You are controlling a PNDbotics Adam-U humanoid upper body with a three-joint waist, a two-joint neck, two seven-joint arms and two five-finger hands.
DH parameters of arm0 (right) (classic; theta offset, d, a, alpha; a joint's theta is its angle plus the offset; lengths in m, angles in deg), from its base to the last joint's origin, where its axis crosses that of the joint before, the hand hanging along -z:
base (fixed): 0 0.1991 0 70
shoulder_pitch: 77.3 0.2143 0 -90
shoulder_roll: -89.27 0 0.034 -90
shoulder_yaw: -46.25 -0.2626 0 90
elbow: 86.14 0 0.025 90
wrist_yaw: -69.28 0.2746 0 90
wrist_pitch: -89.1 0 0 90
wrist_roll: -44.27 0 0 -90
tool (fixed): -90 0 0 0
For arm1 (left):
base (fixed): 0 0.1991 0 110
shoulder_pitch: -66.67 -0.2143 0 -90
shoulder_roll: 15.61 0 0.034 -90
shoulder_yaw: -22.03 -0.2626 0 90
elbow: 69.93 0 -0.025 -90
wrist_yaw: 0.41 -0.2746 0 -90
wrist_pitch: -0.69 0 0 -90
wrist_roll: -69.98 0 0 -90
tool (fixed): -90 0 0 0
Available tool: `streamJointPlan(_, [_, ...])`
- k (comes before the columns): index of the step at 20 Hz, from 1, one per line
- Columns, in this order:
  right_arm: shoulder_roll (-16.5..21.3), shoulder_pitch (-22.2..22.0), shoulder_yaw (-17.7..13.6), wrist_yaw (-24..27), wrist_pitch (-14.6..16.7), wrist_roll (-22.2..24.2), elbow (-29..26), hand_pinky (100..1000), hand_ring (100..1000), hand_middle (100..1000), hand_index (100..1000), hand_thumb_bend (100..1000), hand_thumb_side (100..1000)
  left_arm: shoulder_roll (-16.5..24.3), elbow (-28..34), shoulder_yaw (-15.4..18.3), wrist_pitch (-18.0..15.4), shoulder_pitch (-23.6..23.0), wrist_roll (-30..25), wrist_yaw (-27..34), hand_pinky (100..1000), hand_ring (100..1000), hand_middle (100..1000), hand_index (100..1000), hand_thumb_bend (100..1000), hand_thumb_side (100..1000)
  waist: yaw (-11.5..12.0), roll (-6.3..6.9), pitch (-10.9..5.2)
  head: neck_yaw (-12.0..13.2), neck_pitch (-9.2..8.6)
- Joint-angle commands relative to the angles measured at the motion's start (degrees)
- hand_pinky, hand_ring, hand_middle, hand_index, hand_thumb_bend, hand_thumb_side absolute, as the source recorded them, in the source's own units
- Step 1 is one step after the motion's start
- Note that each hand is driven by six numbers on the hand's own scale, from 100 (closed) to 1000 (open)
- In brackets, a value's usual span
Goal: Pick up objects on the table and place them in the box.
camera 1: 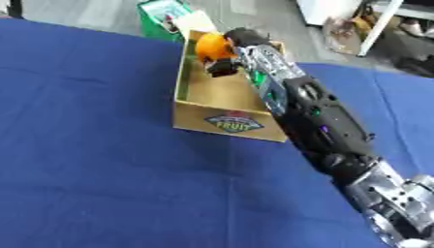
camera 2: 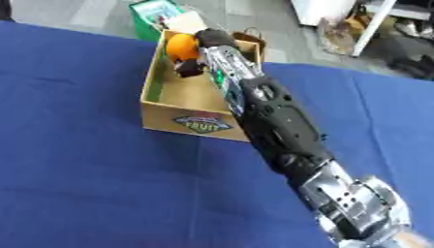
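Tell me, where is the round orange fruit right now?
The round orange fruit is held in the right robot hand, over the far end of the open cardboard box on the blue tablecloth.

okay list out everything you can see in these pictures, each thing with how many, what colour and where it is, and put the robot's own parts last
Box: one, tan cardboard with a fruit label on its near wall, on the table at its far edge.
Orange object: one, orange and round, over the far end of the box, held in the right hand.
Table: one, covered in blue cloth, filling most of the view.
Green carton: one, green and white, on the floor beyond the box.
Right arm: one, black and silver, reaching from the lower right to the box.
Right hand: one, black, fingers curled round the orange object.
Left hand: not in view.
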Motion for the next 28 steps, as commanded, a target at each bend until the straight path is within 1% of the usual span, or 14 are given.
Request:
streamJointPlan(1, [0.7, 1.7, -1.2, -3.1, 0.2, 2.1, 0.5, 651, 886, 727, 839, 100, 647, 0.8, 1.3, 0.2, 0.1, 0.5, 0.1, 0.0, 481, 456, 437, 694, 100, 825, 0.1, 0.46, -1.37, -0.1, -0.68])
streamJointPlan(3, [0.6, 1.6, -1.4, -4.1, 0.3, 2.8, 0.8, 666, 903, 746, 861, 100, 641, 0.8, 1.3, 0.3, 0.2, 0.5, 0.2, 0.0, 481, 456, 437, 694, 100, 825, 0.1, 0.46, -1.39, -0.2, -0.63])
streamJointPlan(4, [0.6, 1.6, -1.5, -4.5, 0.3, 3.1, 0.9, 674, 911, 755, 873, 178, 624, 0.8, 1.3, 0.3, 0.2, 0.5, 0.2, 0.0, 481, 456, 437, 694, 100, 824, 0.1, 0.46, -1.40, -0.2, -0.63])
streamJointPlan(5, [0.5, 1.6, -1.6, -4.7, 0.4, 3.5, 1.0, 685, 920, 764, 881, 290, 604, 0.8, 1.3, 0.3, 0.2, 0.5, 0.3, 0.0, 481, 456, 437, 694, 100, 824, 0.1, 0.47, -1.42, -0.2, -0.63])
streamJointPlan(6, [0.5, 1.6, -1.6, -4.8, 0.6, 4.0, 1.1, 702, 923, 768, 885, 371, 578, 0.8, 1.3, 0.3, 0.2, 0.5, 0.3, -0.1, 481, 455, 437, 693, 100, 824, 0.1, 0.49, -1.45, -0.3, -0.64])
streamJointPlan(9, [0.5, 1.6, -1.6, -5.1, 1.7, 5.4, 1.1, 736, 936, 784, 902, 475, 561, 0.8, 1.3, 0.3, 0.3, 0.5, 0.5, -0.1, 481, 454, 436, 692, 100, 822, 0.1, 0.53, -1.54, -0.4, -0.67])
streamJointPlan(12, [0.5, 1.6, -1.7, -5.3, 2.4, 6.7, 1.1, 762, 966, 812, 947, 717, 551, 0.8, 1.3, 0.4, 0.4, 0.4, 0.6, -0.1, 481, 454, 436, 692, 100, 821, 0.0, 0.60, -1.66, -0.6, -0.61])
streamJointPlan(13, [0.5, 1.6, -1.8, -5.3, 2.5, 7.0, 1.1, 768, 976, 821, 956, 779, 556, 0.8, 1.3, 0.4, 0.5, 0.4, 0.7, -0.1, 481, 454, 436, 692, 100, 821, 0.0, 0.63, -1.72, -0.6, -0.60])
streamJointPlan(15, [0.6, 1.6, -2.0, -5.1, 2.6, 7.6, 1.0, 777, 993, 833, 967, 856, 565, 0.7, 1.3, 0.4, 0.5, 0.4, 0.7, -0.1, 481, 453, 436, 692, 100, 821, -0.1, 0.66, -1.84, -0.6, -0.60])
streamJointPlan(20, [1.1, 1.4, -2.8, -3.4, 2.0, 7.8, 0.4, 778, 1000, 834, 972, 873, 578, 0.8, 1.3, 0.4, 0.6, 0.4, 0.9, -0.2, 481, 453, 436, 692, 100, 820, -0.4, 0.79, -2.13, -0.4, -0.59])
streamJointPlan(24, [2.6, 0.6, -2.7, -0.1, 1.9, 7.1, -2.1, 769, 1000, 826, 970, 860, 611, 0.8, 1.3, 0.5, 0.6, 0.3, 1.1, -0.2, 481, 453, 436, 692, 100, 820, -0.7, 0.93, -2.32, -0.1, -0.60])
streamJointPlan(26, [4.1, -0.2, -2.4, 3.2, 1.7, 6.2, -5.7, 755, 1000, 813, 971, 839, 676, 0.9, 1.3, 0.6, 0.6, 0.3, 1.3, -0.2, 481, 453, 437, 692, 100, 819, -0.9, 0.99, -2.39, 0.1, -0.54])
streamJointPlan(27, [5.2, -0.8, -2.2, 5.1, 1.5, 5.5, -8.3, 751, 1000, 809, 971, 829, 708, 0.9, 1.3, 0.7, 0.5, 0.3, 1.4, -0.3, 481, 453, 437, 692, 100, 819, -1.0, 1.00, -2.40, 0.2, -0.45])
streamJointPlan(28, [6.5, -1.6, -2.0, 7.3, 1.1, 4.6, -11.8, 743, 1000, 803, 968, 794, 738, 1.0, 1.3, 0.7, 0.5, 0.3, 1.5, -0.3, 481, 453, 437, 692, 100, 820, -1.2, 1.00, -2.41, 0.4, -0.36])
